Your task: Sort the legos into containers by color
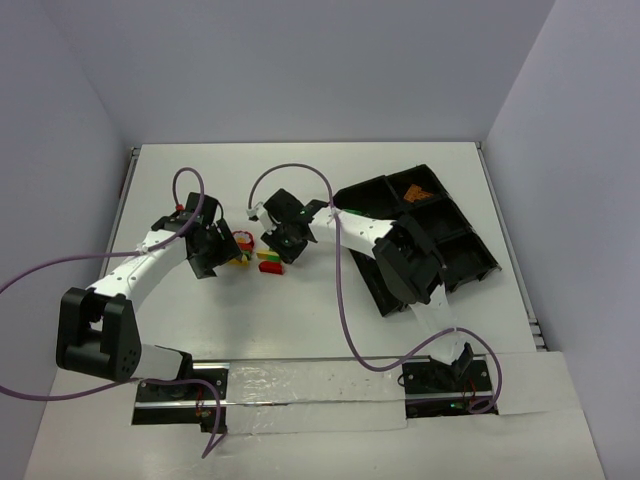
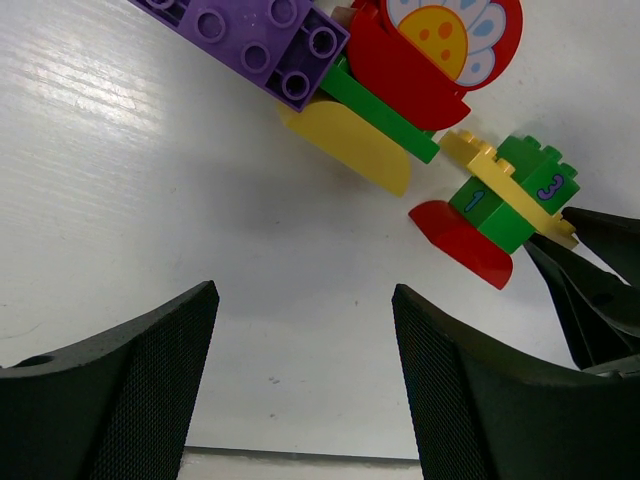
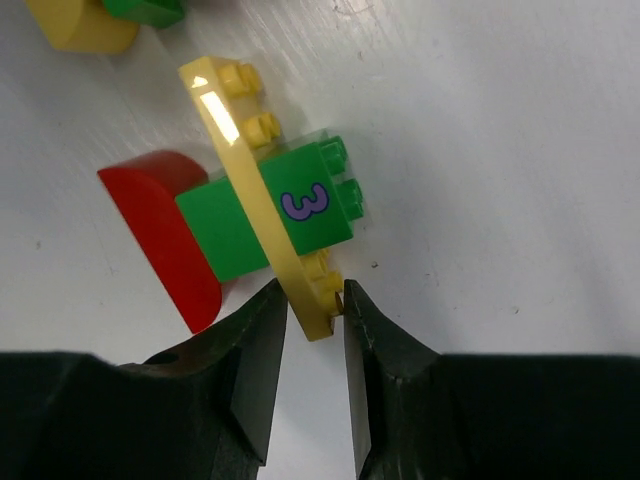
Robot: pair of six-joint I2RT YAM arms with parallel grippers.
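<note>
A flat white table (image 1: 320, 165) is seen from above, and on its right side a black plastic divided tray (image 1: 455, 232) is set at an angle, with one small orange brick (image 1: 414, 192) lying in its far compartment. The tray's near part is partly covered by the right arm, which is stretched leftward toward the middle of the table, while the left arm is bent in from the left. The left gripper (image 2: 300, 300) is held just above the bare table with its jaws spread wide and nothing between them. The right gripper (image 3: 312, 300) is closed onto the near edge of a thin yellow studded plate (image 3: 250, 160), which is pinched between the two fingertips. This plate stands on edge and is joined to a green plastic brick printed with a purple 3 (image 3: 300, 205), and a red curved brick (image 3: 165, 230) is fixed to the green one's other end; this cluster rests on the table, well left of the tray. Just beside it, farther from the right gripper, a second cluster is found: a purple studded brick (image 2: 250, 40), a red rounded piece bearing a daisy print (image 2: 440, 50), a flat green strip (image 2: 380, 110) and a yellow curved brick (image 2: 350, 150), all touching one another.
</note>
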